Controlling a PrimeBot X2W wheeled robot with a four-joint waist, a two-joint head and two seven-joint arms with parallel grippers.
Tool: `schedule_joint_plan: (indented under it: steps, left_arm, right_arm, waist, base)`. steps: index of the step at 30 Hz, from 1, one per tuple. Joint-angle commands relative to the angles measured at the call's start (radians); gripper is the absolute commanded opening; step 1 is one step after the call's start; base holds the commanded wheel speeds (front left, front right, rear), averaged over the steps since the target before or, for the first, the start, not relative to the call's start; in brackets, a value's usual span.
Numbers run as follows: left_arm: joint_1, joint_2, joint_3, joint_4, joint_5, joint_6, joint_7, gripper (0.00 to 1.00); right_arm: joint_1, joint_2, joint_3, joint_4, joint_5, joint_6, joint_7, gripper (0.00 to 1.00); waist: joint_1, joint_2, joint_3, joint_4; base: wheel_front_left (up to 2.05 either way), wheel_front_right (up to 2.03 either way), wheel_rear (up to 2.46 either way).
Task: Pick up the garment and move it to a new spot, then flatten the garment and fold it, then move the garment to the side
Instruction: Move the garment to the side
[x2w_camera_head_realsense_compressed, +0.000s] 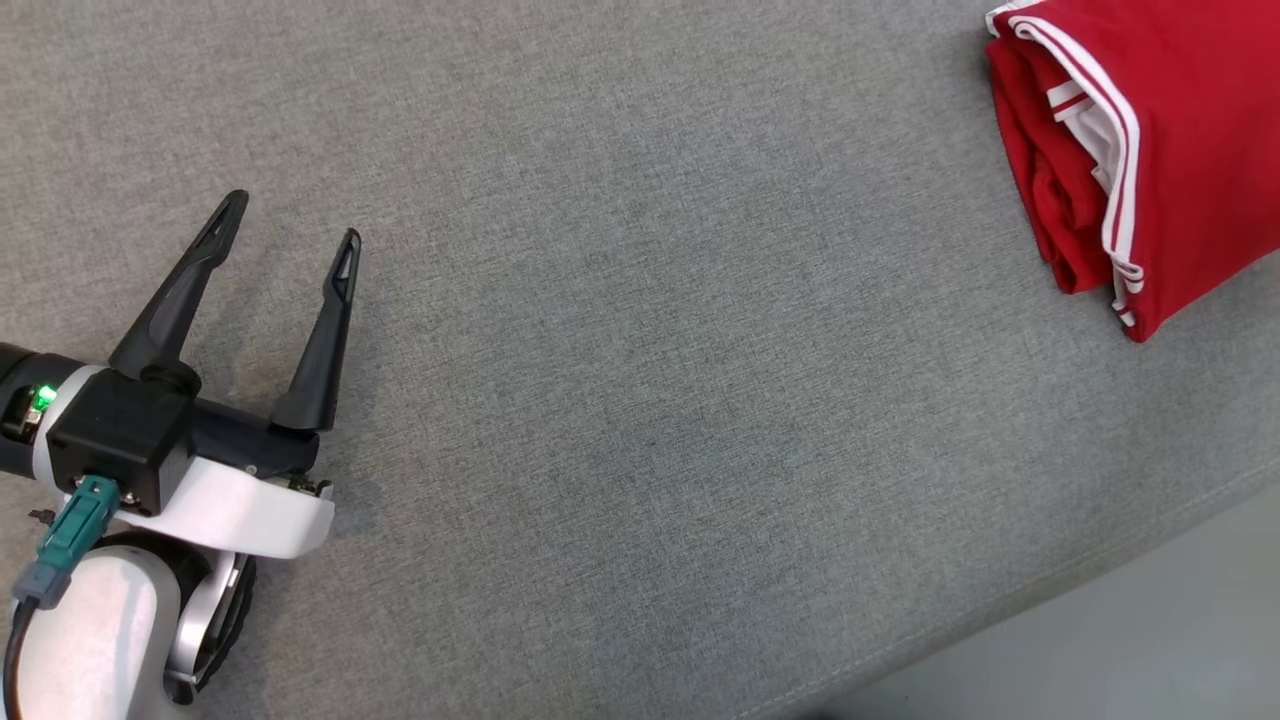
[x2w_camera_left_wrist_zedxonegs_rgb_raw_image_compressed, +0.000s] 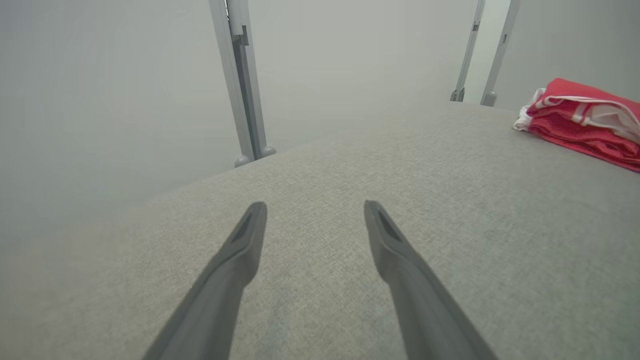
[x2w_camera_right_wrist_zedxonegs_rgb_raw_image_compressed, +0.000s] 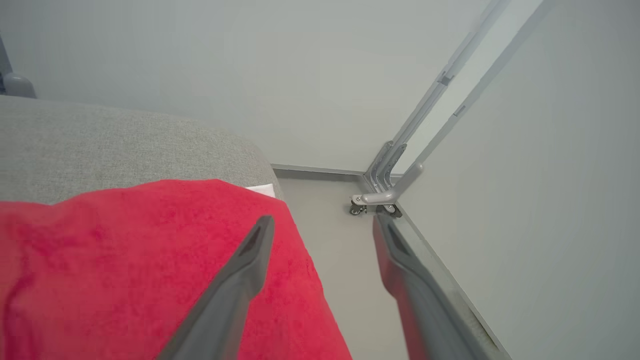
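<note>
Left gripper (x2w_camera_head_realsense_compressed: 293, 215): 2 long dark fingers spread wide apart, nothing between them, held low over the grey fabric surface (x2w_camera_head_realsense_compressed: 650, 400)
Right gripper (x2w_camera_right_wrist_zedxonegs_rgb_raw_image_compressed: 323, 220): 2 fingers apart, bare floor seen through the gap, gripping nothing
Garment (x2w_camera_head_realsense_compressed: 1200, 130): red with white stripes, folded into a compact stack, lying on the fabric surface
Garment from the left gripper: well apart, ahead of its fingertips and far off to its right; the layered fold with the white trim faces that gripper
Garment from the right gripper: right under it; in the right wrist view the finger on the left lies over the red cloth and the finger on the right hangs past the cloth's edge; whether either finger touches the cloth cannot be told
Surface edge: rounds off just ahead of the right gripper, beyond the red cloth
Floor (x2w_camera_right_wrist_zedxonegs_rgb_raw_image_compressed: 340, 240): pale grey, below and ahead of the right gripper's fingertips
Metal frame foot (x2w_camera_right_wrist_zedxonegs_rgb_raw_image_compressed: 385, 197): grey, on small castors, far ahead of the right gripper, at the wall
Upright posts (x2w_camera_left_wrist_zedxonegs_rgb_raw_image_compressed: 245, 100): grey, ahead of the left gripper, past the surface's far edge
</note>
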Motion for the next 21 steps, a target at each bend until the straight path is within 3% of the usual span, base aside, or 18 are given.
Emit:
schedule_joint_plan:
  steps: [1,10,21]
  left_arm:
    - [-0.007,-0.001,0.004,0.004,-0.005,0.007,-0.007,1.0]
    - [0.015,-0.045,0.005,0.068,-0.043,0.025,-0.061,1.0]
    - [0.065,-0.118,0.005,0.163,-0.079,0.067,-0.131,1.0]
  right_arm:
    - [0.015,0.005,-0.024,-0.019,0.004,-0.002,-0.005,1.0]
    - [0.142,0.131,-0.2,-0.214,-0.051,-0.002,-0.004,1.0]
    - [0.369,0.273,-0.192,-0.445,-0.069,-0.002,-0.004,1.0]
  waist:
    - [0.0,0.0,-0.011,0.0]
    - [0.0,0.0,-0.116,0.032]
    - [0.0,0.0,-0.275,0.143]
  base:
    - [0.0,0.0,0.0]
    - [0.0,0.0,0.0]
    - [0.0,0.0,0.0]
